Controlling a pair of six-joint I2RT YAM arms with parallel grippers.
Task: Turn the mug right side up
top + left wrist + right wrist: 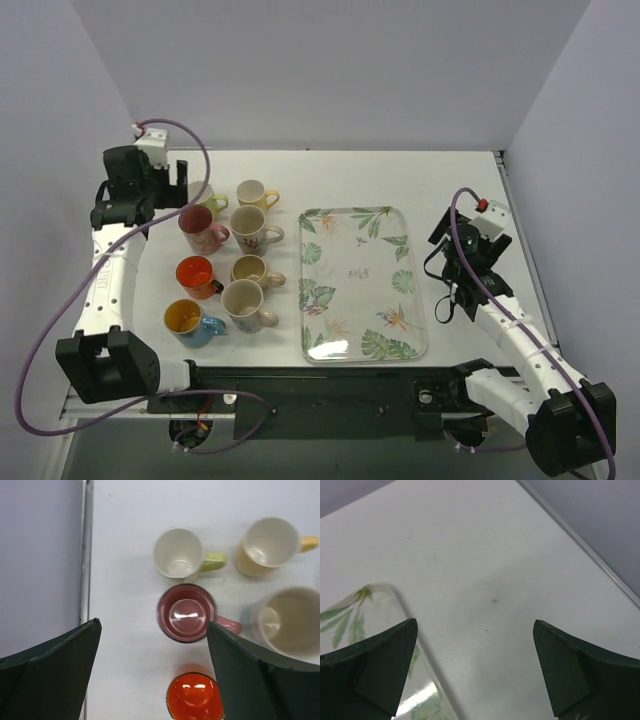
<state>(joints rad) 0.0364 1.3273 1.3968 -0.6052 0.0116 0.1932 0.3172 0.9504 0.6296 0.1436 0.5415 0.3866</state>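
Note:
Several mugs stand in a cluster on the left of the table, all with their openings up. The pink mug point(202, 229) sits below my left gripper point(165, 188), which is open, empty and raised above the table. In the left wrist view the pink mug point(186, 613) lies just ahead of the open gripper point(154, 622), with the orange mug point(195, 699) nearer and beside the right finger. The white mug with a green handle point(177, 554) and the yellow mug point(267, 544) are beyond. My right gripper point(457, 238) is open and empty over bare table point(474, 621).
A clear tray with a leaf print point(363, 283) lies in the middle of the table; its corner shows in the right wrist view point(350, 615). A white floral mug point(252, 229), a cream mug point(252, 270), a white mug point(245, 303) and a blue mug point(187, 320) complete the cluster.

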